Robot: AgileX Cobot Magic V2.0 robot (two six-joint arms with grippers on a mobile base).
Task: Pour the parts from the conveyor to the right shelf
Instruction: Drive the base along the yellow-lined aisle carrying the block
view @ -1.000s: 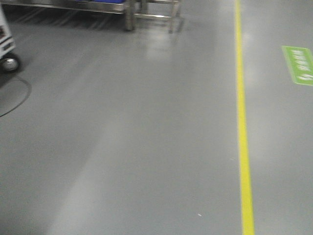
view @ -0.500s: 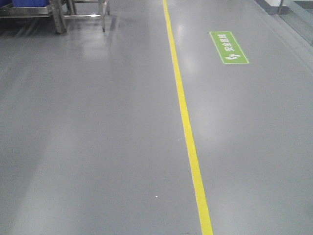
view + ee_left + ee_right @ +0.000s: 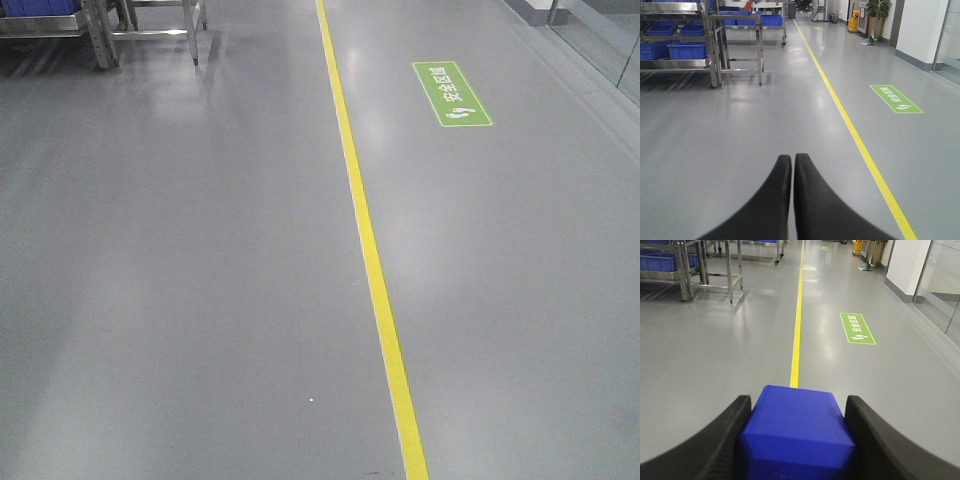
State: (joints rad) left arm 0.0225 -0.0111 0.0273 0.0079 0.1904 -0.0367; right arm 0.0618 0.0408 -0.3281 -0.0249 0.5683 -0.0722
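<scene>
In the right wrist view my right gripper (image 3: 796, 405) is shut on a blue plastic box (image 3: 797, 427), held between its two black fingers above the grey floor. In the left wrist view my left gripper (image 3: 792, 160) is shut and empty, its black fingers pressed together. Metal shelves with blue bins (image 3: 687, 50) stand at the far left in the left wrist view and also show in the right wrist view (image 3: 665, 262). The front view shows mostly floor and a shelf corner (image 3: 100, 30). No conveyor is in view, and no parts show.
A yellow floor line (image 3: 365, 240) runs away from me down the aisle. A green floor sign (image 3: 451, 93) lies right of it. A wall and glass panels (image 3: 940, 285) run along the right side. A metal trolley frame (image 3: 740, 45) stands beside the shelves.
The front view has swung: the yellow line has shifted from the right side to the middle, the green sign has come further into view, and a wheeled base at the left has left view.
</scene>
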